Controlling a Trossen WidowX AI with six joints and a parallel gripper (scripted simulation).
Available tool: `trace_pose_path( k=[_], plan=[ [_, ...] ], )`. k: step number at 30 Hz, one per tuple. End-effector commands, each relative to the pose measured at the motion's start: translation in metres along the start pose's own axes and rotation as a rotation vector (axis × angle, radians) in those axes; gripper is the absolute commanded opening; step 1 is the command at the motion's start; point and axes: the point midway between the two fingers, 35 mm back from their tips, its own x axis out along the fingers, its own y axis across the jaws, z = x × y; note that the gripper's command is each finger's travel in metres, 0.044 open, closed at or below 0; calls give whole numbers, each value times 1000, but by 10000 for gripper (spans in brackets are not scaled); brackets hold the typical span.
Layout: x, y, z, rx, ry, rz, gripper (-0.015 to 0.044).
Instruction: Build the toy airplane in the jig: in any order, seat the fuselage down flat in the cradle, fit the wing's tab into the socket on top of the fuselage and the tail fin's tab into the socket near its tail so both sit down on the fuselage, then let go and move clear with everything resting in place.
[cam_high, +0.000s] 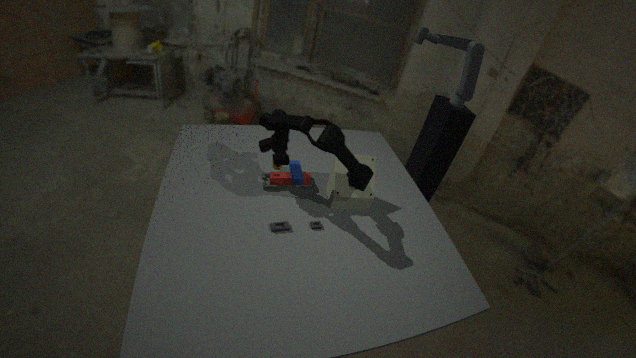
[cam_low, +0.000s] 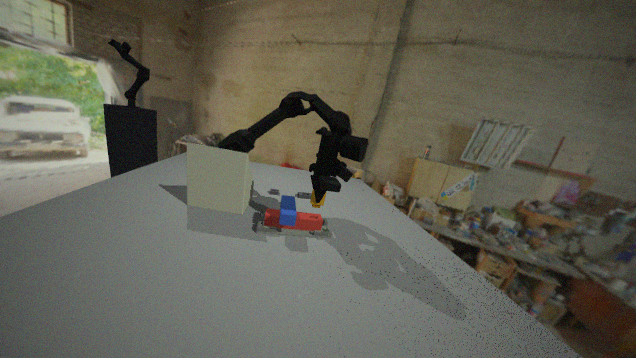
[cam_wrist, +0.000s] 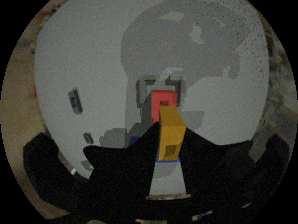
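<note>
The red fuselage (cam_high: 281, 178) (cam_low: 305, 220) (cam_wrist: 162, 104) lies in the grey jig cradle (cam_high: 267, 186) (cam_low: 320, 232). The blue wing (cam_high: 296, 171) (cam_low: 287, 210) stands across the top of the fuselage. My gripper (cam_high: 277, 162) (cam_low: 318, 197) (cam_wrist: 166, 125) is shut on the yellow tail fin (cam_high: 274, 166) (cam_low: 314, 200) (cam_wrist: 172, 132) and holds it a little above the fuselage's tail end, apart from it. In the wrist view the fin hangs straight over the red end of the fuselage.
A pale box (cam_high: 350, 180) (cam_low: 217, 177) stands at the arm's base beside the jig. Two small dark holders (cam_high: 280, 227) (cam_high: 316, 225) lie on the white table (cam_high: 250, 280) (cam_low: 150, 290) nearer the front. A black pillar (cam_high: 437, 145) (cam_low: 130, 137) stands off the table's edge.
</note>
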Motion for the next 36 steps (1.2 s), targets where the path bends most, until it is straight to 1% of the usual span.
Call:
trace_pose_path(
  k=[1, 16, 36],
  plan=[
    [0, -1, -1, -4, 4, -4, 65],
    [2, -3, -1, -4, 4, -4, 65],
    [34, -3, -1, -4, 4, -4, 65]
  ],
)
